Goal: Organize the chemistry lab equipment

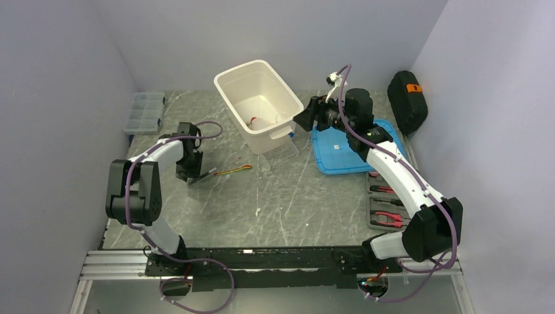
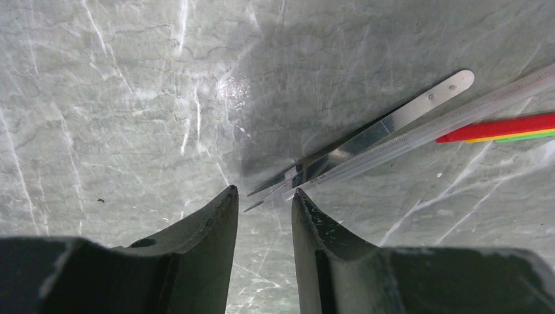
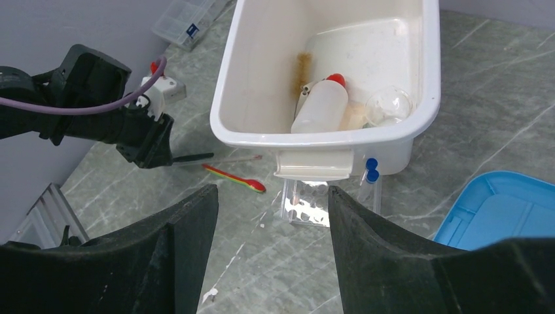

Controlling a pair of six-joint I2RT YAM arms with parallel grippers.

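The squeeze bottle (image 3: 321, 108) with its red nozzle lies on its side in the white bin (image 1: 275, 139). Sharing that bin are a brownish brush (image 3: 303, 69) toward the far wall and a round clear flask (image 3: 387, 106) at the bottle's right. Outside the bin, just beside its handled wall, the clear tube rack (image 3: 306, 203) stands on the table (image 1: 294, 203) with two blue-capped vials (image 3: 371, 171) upright next to it; whether they sit in the rack or only beside it I cannot tell. Well to the left of the bin the metal tweezers (image 2: 366, 140) lie flat on the table alongside a slim clear tube (image 2: 451, 118) and a red, yellow and green spoon (image 3: 235, 178). The tweezers' points lie just ahead of my left gripper (image 2: 265, 203), whose jaws stand a narrow way apart with nothing between them. My right gripper (image 3: 271, 193) hangs above the rack side of the bin, jaws wide and empty. Right of the bin a blue lid (image 1: 340, 163) lies flat, with a small white square (image 1: 336, 148) on it. Further out, a clear organizer box (image 1: 144, 111) sits in the far left corner and a black case (image 1: 406, 98) at the far right. A tool tray (image 1: 374, 208) with red-handled pliers (image 1: 391, 220) lies along the right edge.
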